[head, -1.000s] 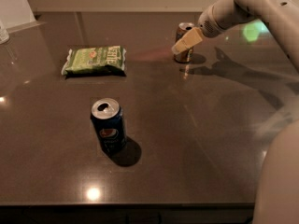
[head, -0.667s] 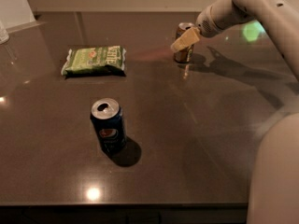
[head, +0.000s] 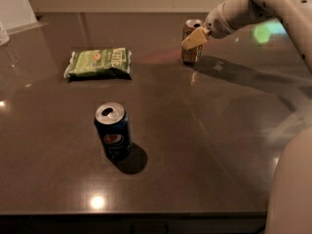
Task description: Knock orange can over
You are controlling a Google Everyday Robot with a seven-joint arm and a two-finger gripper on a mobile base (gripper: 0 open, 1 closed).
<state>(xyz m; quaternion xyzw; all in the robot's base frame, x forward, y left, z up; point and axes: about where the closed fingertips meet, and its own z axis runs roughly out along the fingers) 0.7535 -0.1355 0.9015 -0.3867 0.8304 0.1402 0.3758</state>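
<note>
The orange can [head: 190, 54] stands upright at the far right of the dark table, its silver top showing and its body partly hidden behind my gripper. My gripper [head: 194, 39] reaches in from the upper right on a white arm. Its cream-coloured fingers [head: 192, 40] lie against the front of the can near its upper half.
A dark blue can [head: 113, 131] with a round red-white logo stands upright near the table's front. A green snack bag [head: 99, 62] lies flat at the far left. The table's front edge [head: 131, 213] runs along the bottom. My white body [head: 292, 189] fills the lower right corner.
My gripper has moved slightly toward the orange can, which still stands upright. The blue can and green bag have not moved.
</note>
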